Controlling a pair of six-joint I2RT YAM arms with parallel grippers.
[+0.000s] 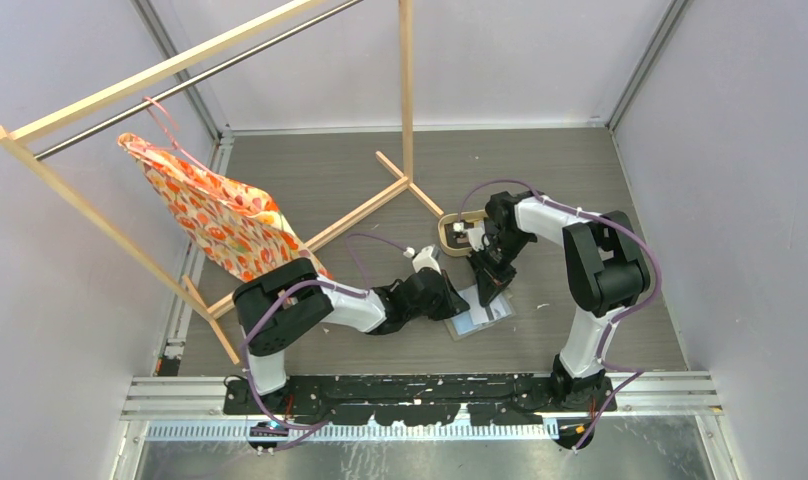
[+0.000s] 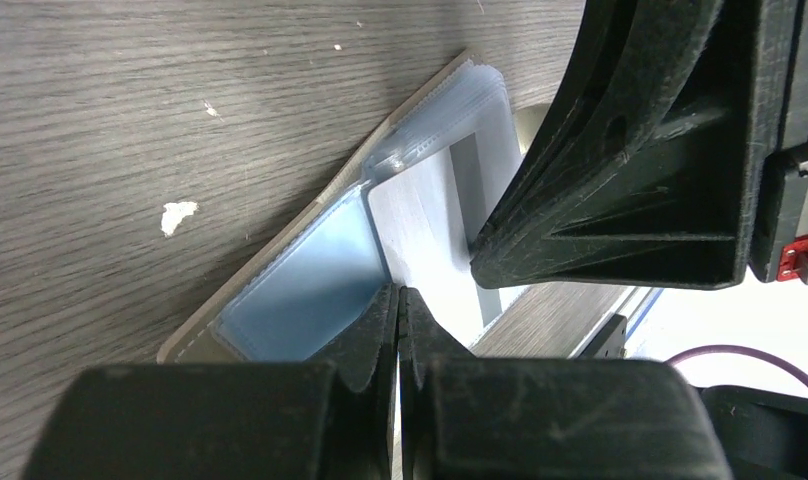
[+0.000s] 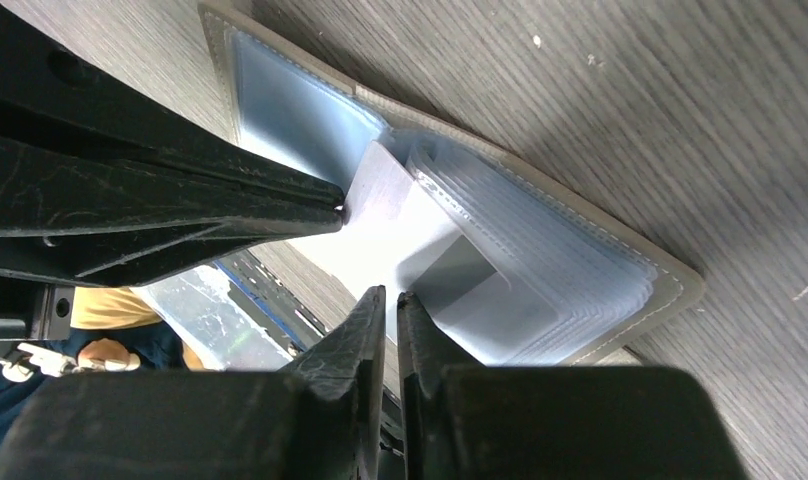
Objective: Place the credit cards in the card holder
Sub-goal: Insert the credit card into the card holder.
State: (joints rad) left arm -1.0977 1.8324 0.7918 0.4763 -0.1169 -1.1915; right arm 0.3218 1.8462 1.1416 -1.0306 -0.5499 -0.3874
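Observation:
The grey card holder (image 1: 480,320) (image 2: 195,338) (image 3: 677,277) lies open on the table, its clear sleeves (image 3: 540,260) fanned up. A white credit card (image 2: 420,215) (image 3: 390,225) stands tilted over the fold. My right gripper (image 3: 391,296) (image 1: 489,290) is closed to a hairline gap with the card's lower edge running into it. My left gripper (image 2: 396,292) (image 1: 458,306) is shut, its tips at the card's corner beside the bluish left sleeve (image 2: 300,295). Whether they pinch the card is unclear. No other cards show.
An oval wood-rimmed tray (image 1: 446,236) sits just behind the right gripper. A wooden clothes rack (image 1: 407,100) with a patterned orange bag (image 1: 220,215) stands at the back left. Both arms crowd together over the card holder.

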